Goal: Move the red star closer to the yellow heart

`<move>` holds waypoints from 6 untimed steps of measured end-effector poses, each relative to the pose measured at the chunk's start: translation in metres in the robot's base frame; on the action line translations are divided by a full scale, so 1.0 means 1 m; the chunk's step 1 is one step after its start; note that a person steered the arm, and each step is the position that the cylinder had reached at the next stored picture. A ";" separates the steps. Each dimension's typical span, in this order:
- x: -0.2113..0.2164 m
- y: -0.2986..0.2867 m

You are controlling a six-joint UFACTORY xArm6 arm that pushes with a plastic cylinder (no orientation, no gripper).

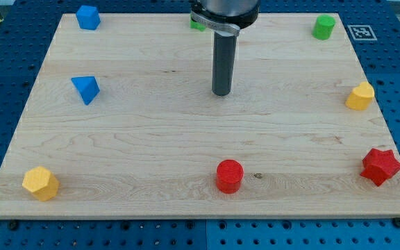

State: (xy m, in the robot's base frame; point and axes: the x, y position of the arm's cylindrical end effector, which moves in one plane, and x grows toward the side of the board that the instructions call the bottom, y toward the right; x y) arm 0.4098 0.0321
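My tip [221, 93] is parked mid-board, touching nothing, no hand to read. The red star [380, 166] is left just below the yellow heart [360, 96], probably awaiting an upward nudge.

The board [151, 139] is pale wood with fine grain lines, lying on a blue table [5, 42] dotted with holes. The star [380, 166] and cylinder [229, 176] are red. Two blocks [87, 17] [85, 89] at upper left are blue. The heart [360, 96] and the hexagon [40, 183] are yellow. The cylinder [323, 27] at upper right is green. My tip [221, 94] is dark grey.
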 end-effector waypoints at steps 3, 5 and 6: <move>0.067 0.031; 0.135 0.067; 0.142 0.082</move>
State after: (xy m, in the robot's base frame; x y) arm 0.5519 0.1142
